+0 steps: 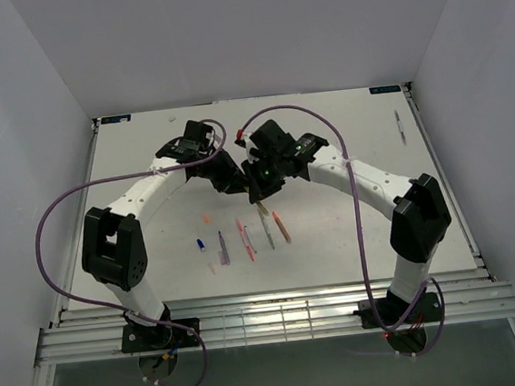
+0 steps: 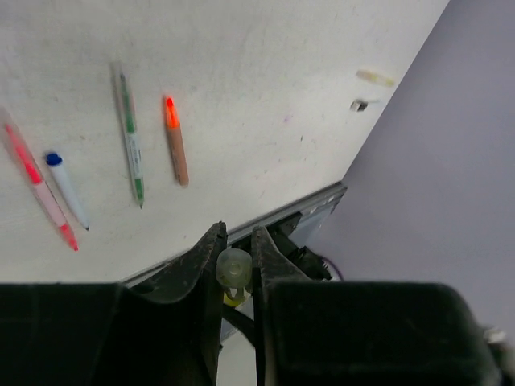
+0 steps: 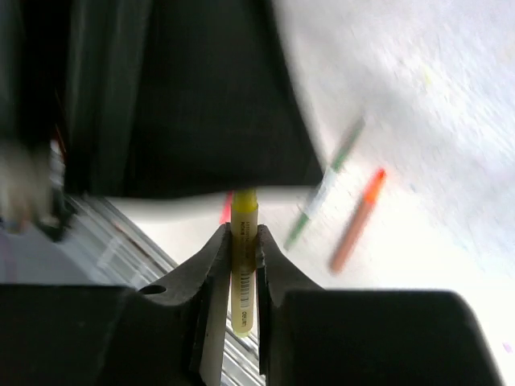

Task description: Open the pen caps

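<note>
My left gripper and right gripper meet above the middle of the table. In the right wrist view my right gripper is shut on the yellow pen. The pen's top end runs up into the black bulk of my left gripper. In the left wrist view my left gripper is shut on a pale yellow pen cap, seen end-on. I cannot tell whether the cap is off the pen. The yellow pen's lower end pokes out below the grippers.
On the table lie an orange pen, a green pen, a red pen, a purple pen, a blue-capped piece and a small orange cap. Another pen lies far right.
</note>
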`<control>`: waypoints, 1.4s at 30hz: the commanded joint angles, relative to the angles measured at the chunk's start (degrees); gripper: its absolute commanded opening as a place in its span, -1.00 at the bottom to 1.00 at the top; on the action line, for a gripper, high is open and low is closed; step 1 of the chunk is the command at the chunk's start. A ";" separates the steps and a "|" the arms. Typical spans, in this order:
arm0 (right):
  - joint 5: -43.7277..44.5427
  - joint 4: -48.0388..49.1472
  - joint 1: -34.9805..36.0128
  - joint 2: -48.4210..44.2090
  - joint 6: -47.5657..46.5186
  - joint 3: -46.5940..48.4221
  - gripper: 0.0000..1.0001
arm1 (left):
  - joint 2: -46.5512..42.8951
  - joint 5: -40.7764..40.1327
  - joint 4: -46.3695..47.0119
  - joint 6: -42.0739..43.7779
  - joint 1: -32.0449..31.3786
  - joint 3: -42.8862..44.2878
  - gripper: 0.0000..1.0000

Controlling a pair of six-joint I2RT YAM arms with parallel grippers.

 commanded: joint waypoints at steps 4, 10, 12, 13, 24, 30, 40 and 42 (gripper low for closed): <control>25.11 -12.70 7.52 -4.30 -6.96 -6.33 -0.85 | 4.02 -3.54 -2.42 1.26 5.05 11.91 -1.00; 7.12 -6.65 2.97 -8.35 -5.12 -10.81 -0.85 | 0.95 -3.97 3.47 1.78 5.40 7.18 -1.00; 2.38 -4.19 0.15 -9.22 -3.89 -12.84 -0.85 | -0.01 -5.38 1.37 4.58 5.57 5.86 -1.00; 1.48 -3.57 -2.47 -9.40 -3.79 -13.80 -0.85 | -0.45 -6.25 0.93 5.64 5.66 4.11 -1.00; -0.02 2.33 -9.44 -5.28 -4.59 -20.14 -0.85 | -2.30 -22.93 -9.09 16.37 5.66 1.37 -0.96; 0.85 3.91 -10.41 -3.08 -4.15 -22.07 -0.85 | -1.60 -35.69 -15.16 20.15 6.36 1.46 -0.88; 2.97 4.79 -11.55 -1.06 -4.85 -24.27 -0.84 | 0.24 -44.67 -14.02 23.41 10.41 -3.81 -0.85; 2.53 5.23 -11.64 -0.44 -5.02 -24.27 -0.82 | 1.03 -44.85 -13.75 23.85 10.67 -3.73 -0.86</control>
